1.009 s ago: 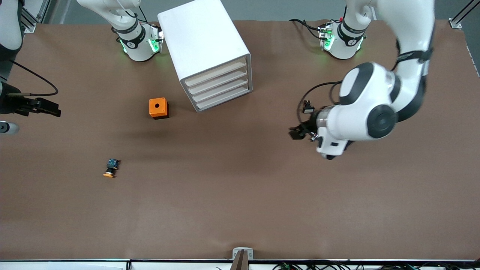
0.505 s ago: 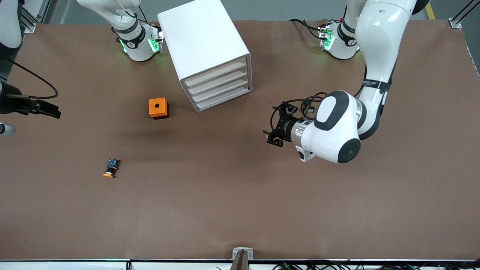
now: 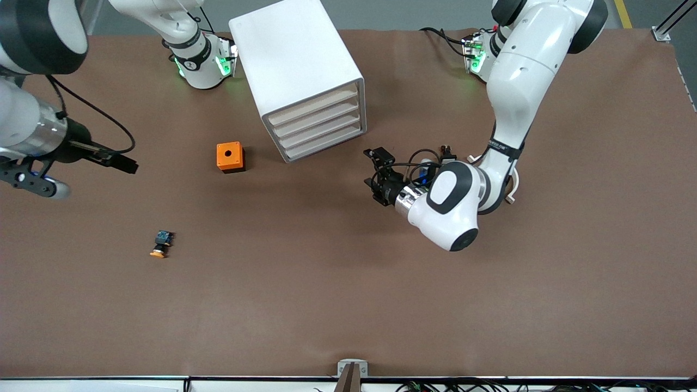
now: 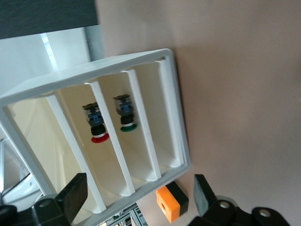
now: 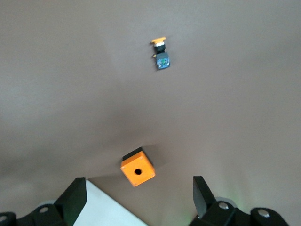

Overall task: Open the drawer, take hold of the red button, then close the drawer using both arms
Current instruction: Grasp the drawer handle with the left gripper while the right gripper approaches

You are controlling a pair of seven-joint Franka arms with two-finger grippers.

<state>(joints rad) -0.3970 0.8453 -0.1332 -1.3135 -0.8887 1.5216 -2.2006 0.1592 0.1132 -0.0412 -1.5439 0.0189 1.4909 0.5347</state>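
The white cabinet (image 3: 297,65) stands near the robots' bases, and all four of its fronts are flush. The drawer (image 3: 313,107) is the second from the top. In the left wrist view the button (image 4: 97,126) with its red cap shows inside the cabinet (image 4: 176,117), one level above a green-capped one (image 4: 125,117). My left gripper (image 3: 377,175) (image 4: 139,193) is open and empty, low in front of the drawer fronts and apart from them. My right gripper (image 3: 128,165) (image 5: 138,193) hangs open and empty over the table toward the right arm's end.
An orange cube with a hole (image 3: 230,157) (image 5: 138,172) (image 4: 171,203) sits beside the cabinet toward the right arm's end. An orange-capped button (image 3: 161,243) (image 5: 161,54) lies nearer the front camera than the cube. Brown table (image 3: 348,283) spreads in front of the cabinet.
The left arm has swung down and carried its gripper toward the cabinet's front. The right gripper has moved in from the table's end toward the cube. Both stay open.
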